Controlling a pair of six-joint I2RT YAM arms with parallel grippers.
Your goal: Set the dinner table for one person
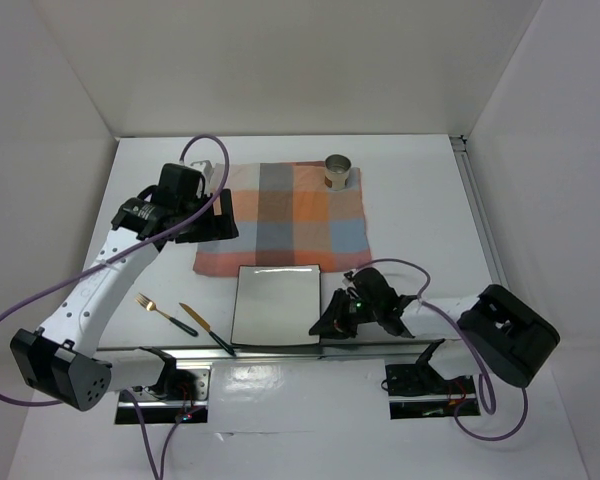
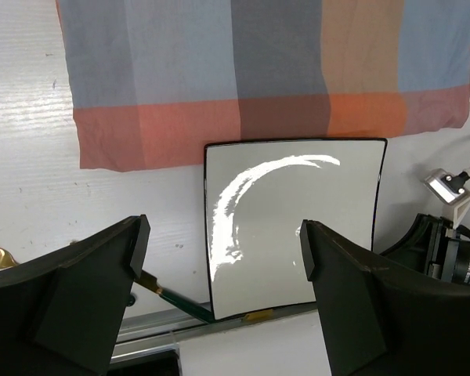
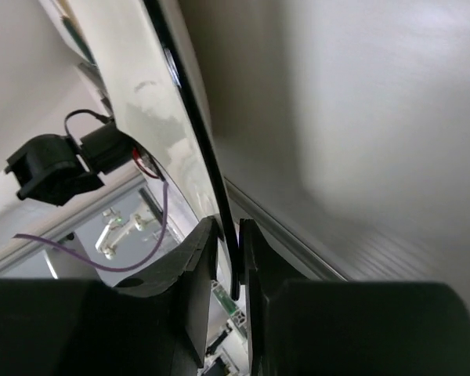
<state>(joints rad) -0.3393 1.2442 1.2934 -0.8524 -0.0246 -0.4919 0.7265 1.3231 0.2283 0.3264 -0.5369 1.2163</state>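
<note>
A square white plate with a black rim lies near the front edge of the dinner table, just in front of a checked cloth. My right gripper is low at the plate's right front corner. In the right wrist view its fingers are closed around the plate's thin rim, one on each side. My left gripper hovers over the cloth's left edge, open and holding nothing. From the left wrist view, the left gripper looks down on the plate and the cloth.
A gold fork and a dark-handled knife lie left of the plate; the knife reaches the plate's front left corner. A metal cup stands on the cloth's far right corner. An aluminium rail runs along the front edge.
</note>
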